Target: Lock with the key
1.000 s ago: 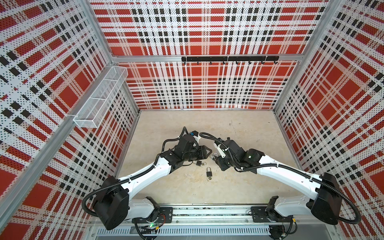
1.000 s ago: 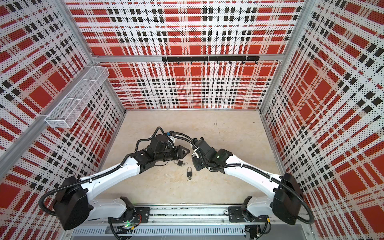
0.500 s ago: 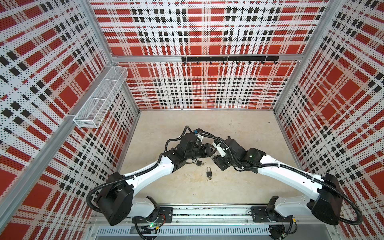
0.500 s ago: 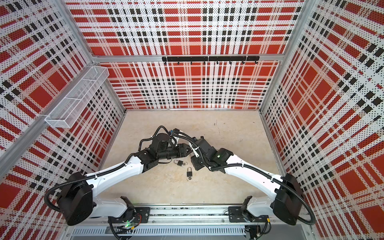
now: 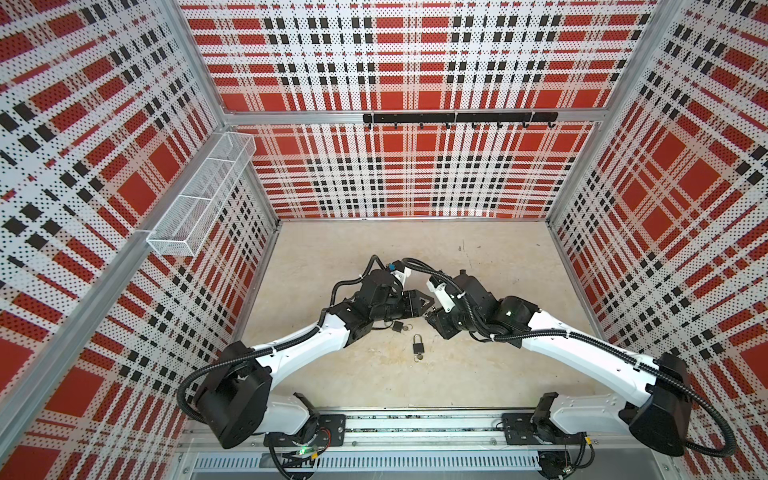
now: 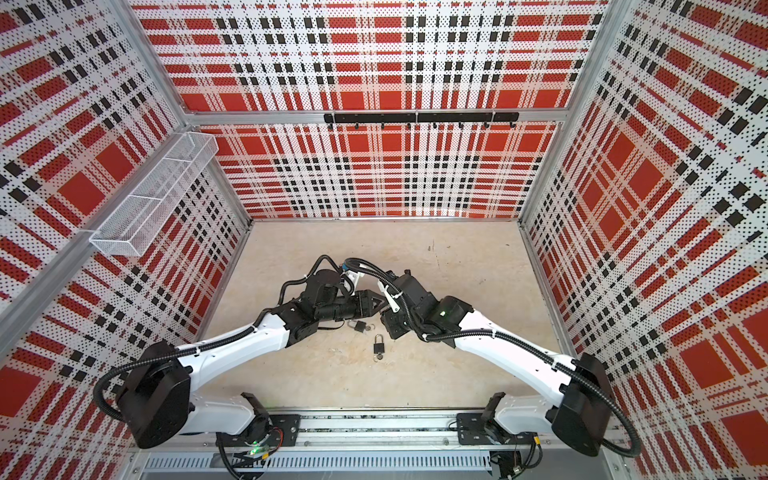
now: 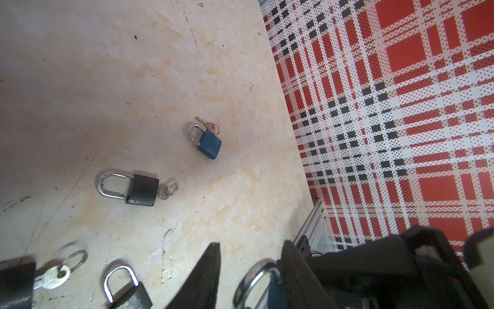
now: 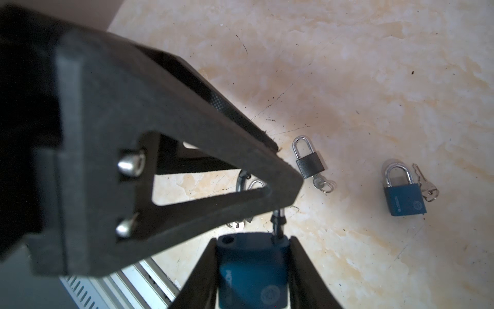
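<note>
The right gripper (image 8: 253, 239) is clamped on the body of a blue padlock (image 8: 252, 273), shackle end pointing past its fingertips, probably to brace it for the other arm. One leg of the shackle (image 8: 278, 227) sits in the body and the other hole is empty, so the lock looks open. The left gripper (image 7: 251, 243) straddles the shackle loop, jaws apart; whether it pinches I cannot tell. No key shows in the held lock. The lettering and round emblem on its body are too blurred to read.
</note>
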Controlling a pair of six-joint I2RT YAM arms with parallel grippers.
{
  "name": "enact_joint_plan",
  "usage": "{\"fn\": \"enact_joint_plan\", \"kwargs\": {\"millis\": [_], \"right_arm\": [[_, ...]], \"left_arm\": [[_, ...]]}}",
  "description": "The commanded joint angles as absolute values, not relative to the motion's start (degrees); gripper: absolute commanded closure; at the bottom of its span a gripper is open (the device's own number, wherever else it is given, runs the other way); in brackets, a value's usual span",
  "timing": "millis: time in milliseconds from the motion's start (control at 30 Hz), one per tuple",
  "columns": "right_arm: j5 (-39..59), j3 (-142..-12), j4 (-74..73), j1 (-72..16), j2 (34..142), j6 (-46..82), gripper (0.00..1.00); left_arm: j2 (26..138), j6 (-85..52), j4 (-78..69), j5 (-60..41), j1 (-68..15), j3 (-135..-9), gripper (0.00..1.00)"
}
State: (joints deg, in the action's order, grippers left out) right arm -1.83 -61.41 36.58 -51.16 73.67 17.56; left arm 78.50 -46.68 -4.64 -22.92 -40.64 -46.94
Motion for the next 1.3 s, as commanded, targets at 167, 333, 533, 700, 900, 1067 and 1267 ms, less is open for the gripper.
{"fn": "enact_joint_plan", "kwargs": {"millis": [167, 333, 533, 700, 900, 1067, 1267], "right_arm": [[-2.1, -63.8, 34.0, -51.4, 72.4, 18.0, 0.78], [-2.2, -63.8, 33.8, -51.5, 72.4, 18.2, 0.78], [-2.2, -64.0, 33.8, -51.4, 72.1, 18.3, 0.78], [-2.3, -64.1, 33.7, -51.5, 71.7, 18.3, 0.78], [-2.5, -64.3, 33.5, -51.5, 71.5, 18.3, 0.77], [-2.5, -63.3, 32.2, -51.5, 71.0, 19.0, 0.57], [0.9, -59.1, 26.4, -48.9, 65.5, 21.7, 0.44]], "left_arm": [[77.8, -47.6, -7.4, -24.8, -40.9, -45.6, 0.65], [77.3, -47.7, -7.6, -25.1, -40.9, -45.3, 0.71], [77.3, -47.7, -7.8, -25.4, -40.9, -45.0, 0.76], [77.3, -47.7, -7.8, -25.6, -40.9, -45.0, 0.82], [77.5, -48.1, -8.0, -25.4, -40.9, -45.0, 1.00], [76.4, -51.2, -10.7, -23.0, -40.4, -43.6, 1.00], [72.7, -57.5, -14.7, -16.9, -39.9, -42.6, 1.00]]}}
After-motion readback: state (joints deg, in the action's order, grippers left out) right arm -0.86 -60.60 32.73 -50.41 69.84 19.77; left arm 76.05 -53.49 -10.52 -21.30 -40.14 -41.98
